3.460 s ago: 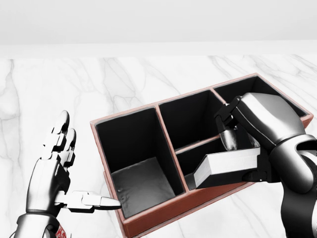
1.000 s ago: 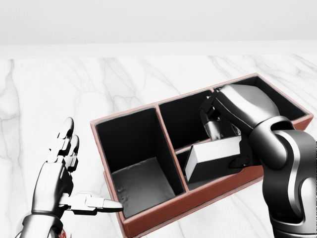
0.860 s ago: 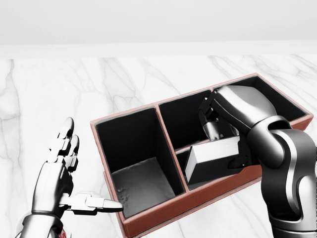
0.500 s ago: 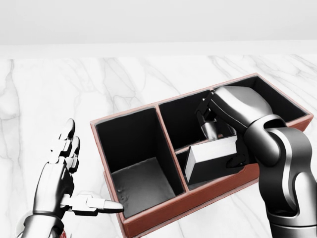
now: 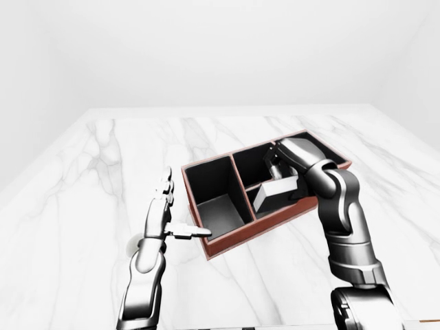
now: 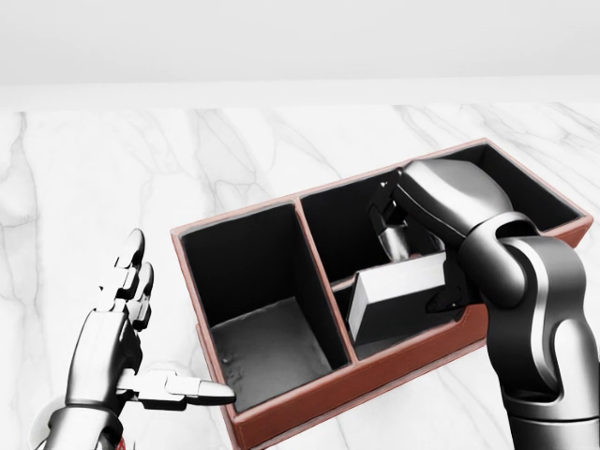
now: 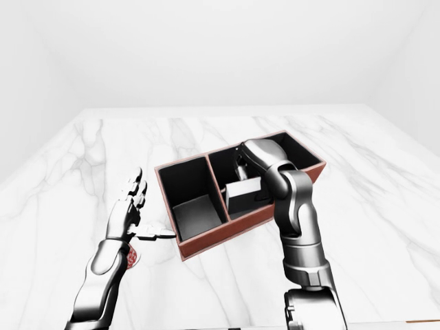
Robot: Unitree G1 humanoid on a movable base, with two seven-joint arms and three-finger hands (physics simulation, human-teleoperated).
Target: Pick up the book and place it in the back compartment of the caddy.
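The caddy (image 6: 309,405) is a red-brown box with black compartments, lying slantwise on the marble table (image 6: 84,178). My right hand (image 6: 418,274) is shut on the book (image 6: 394,298), a grey-white block. It holds the book tilted over the low divider between the two middle compartments, with the book's lower end dipping into the one nearer the bottom of the head view. My left hand (image 6: 155,337) is open and empty to the left of the caddy. Its thumb points at the caddy's near left corner.
The big left compartment (image 6: 258,309) and the far right compartment (image 6: 525,183) of the caddy show nothing inside. The marble top stretches all round the caddy to a pale wall (image 5: 220,48). A small red mark (image 7: 129,257) shows at my left wrist.
My right hand has carried the book up and left, from the caddy's near wall to over the middle divider, and tilted it more. My left hand has sunk slightly.
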